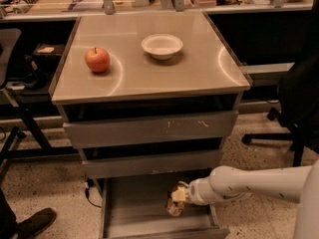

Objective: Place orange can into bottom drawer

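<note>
The orange can [176, 201] has a mottled orange-brown and white label. My gripper [180, 196] is shut on it and holds it over the right part of the bottom drawer [134, 208], which is pulled open as a wide shallow grey tray. My white arm [249, 183] comes in from the right edge, low down. The can is just below the middle drawer's front; I cannot tell whether it touches the tray floor.
A red apple [97, 59] and a white bowl [162, 46] sit on the cabinet top [199, 68]. Two upper drawers [149, 128] are slightly out. A black chair [299, 108] stands at the right. A shoe [32, 222] is at the lower left.
</note>
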Motion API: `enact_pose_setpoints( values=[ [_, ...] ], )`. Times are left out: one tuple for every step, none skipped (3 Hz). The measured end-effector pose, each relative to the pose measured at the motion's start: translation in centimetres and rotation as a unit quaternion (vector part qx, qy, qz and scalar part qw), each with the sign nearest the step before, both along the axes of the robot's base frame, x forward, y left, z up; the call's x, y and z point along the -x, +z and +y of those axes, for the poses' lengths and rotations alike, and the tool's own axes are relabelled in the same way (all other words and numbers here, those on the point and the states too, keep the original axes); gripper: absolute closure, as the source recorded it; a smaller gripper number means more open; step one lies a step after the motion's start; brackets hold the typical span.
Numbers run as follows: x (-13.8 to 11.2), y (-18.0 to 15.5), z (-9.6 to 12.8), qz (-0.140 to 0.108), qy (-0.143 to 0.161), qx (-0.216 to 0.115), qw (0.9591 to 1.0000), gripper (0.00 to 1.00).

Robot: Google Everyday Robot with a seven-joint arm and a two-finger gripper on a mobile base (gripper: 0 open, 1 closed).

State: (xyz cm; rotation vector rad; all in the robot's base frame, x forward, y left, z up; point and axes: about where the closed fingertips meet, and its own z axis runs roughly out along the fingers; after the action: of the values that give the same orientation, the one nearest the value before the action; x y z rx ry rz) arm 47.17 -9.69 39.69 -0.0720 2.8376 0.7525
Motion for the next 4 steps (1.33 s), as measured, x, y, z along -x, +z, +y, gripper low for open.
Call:
enact_pose_setpoints(
  values=[
    [-0.2, -4.4, 0.0, 0.017, -0.041, -0.01, 0.999, 1.0],
    [-0.3, -7.8, 0.1, 0.032, -0.066, -0.021, 0.9971, 1.0],
    [-0.1, -8.2, 0.2, 0.036, -0.066, -0.022, 0.997, 1.0],
    [0.2, -10.0, 1.0, 0.045, -0.073, -0.033, 0.9958, 1.0]
  ],
)
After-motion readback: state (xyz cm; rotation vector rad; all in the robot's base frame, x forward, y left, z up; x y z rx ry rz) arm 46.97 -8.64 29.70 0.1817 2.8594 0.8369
